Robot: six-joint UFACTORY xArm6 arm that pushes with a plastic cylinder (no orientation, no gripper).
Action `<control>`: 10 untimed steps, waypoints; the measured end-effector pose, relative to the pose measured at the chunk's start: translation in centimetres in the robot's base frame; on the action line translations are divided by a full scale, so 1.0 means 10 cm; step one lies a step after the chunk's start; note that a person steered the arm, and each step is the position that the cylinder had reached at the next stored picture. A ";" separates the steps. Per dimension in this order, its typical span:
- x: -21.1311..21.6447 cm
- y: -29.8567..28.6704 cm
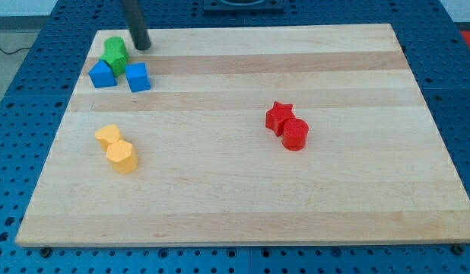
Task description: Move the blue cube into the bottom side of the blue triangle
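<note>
Your tip (141, 46) sits at the view's top left of the wooden board (242, 190), just above and to the right of the green block (115, 52), and a little above the blue cube (138, 78). There is no claw on this rig, only the straight rod, so nothing is clenched or let go; the tip touches none of the blocks as far as you can see, though it stands very close to the green one.

The blue cube lies just to the right of the blue triangle (102, 74), the two near each other with a narrow gap between, and the green block sits just above both, seeming to touch the triangle. So the cube is beside the triangle, not under it. Judged from this, the task is not done: you have the cube in the right neighbourhood, but it has yet to go round to the triangle's bottom side, toward the view's bottom.

What is left, as it looks, is to bring the tip to the cube's upper right and push it down and leftward, taking care not to nudge the triangle or the green block out of place.

Well apart lie a yellow pair (117, 148) at the left and a red star (280, 116) touching a red cylinder (295, 135) at the right
</note>
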State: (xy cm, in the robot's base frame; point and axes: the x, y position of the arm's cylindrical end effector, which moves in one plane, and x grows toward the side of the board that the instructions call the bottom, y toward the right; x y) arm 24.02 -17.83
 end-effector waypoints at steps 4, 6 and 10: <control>0.53 0.01; 1.12 -0.31; 1.46 0.43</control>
State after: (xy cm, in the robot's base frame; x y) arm 38.58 -13.56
